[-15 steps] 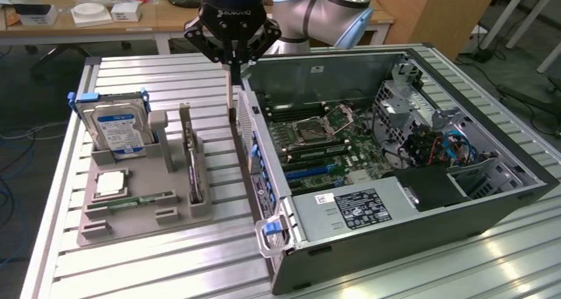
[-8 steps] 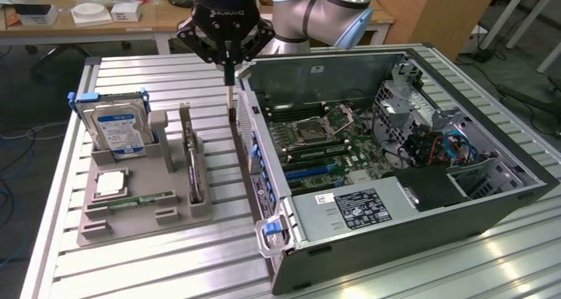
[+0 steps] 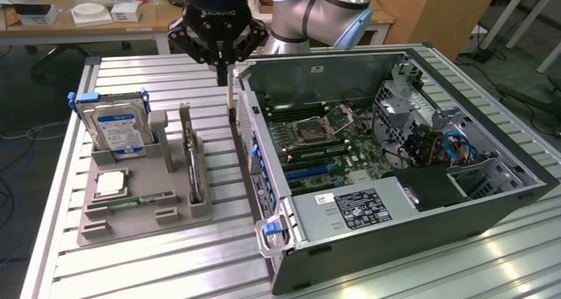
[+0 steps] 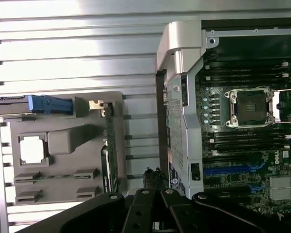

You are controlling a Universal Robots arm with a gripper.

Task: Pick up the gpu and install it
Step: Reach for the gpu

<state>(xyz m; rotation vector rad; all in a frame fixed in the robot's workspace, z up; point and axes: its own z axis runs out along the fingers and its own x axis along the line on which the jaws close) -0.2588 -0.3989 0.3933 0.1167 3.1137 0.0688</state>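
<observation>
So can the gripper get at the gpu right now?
Probably yes: the gpu stands on edge in the tray, top edge bare, nothing over it. The gripper hangs above, near the case, jaws shut.

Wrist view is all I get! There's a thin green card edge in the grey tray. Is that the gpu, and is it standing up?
Observer: Yes. The slim green-and-black gpu card stands on its long edge in a slot of the grey plastic tray, silver bracket at the far end.
Operator: Is the gripper holding anything?
Observer: No. The black gripper hangs shut and empty above the gap between the tray and the open black computer case.
</observation>
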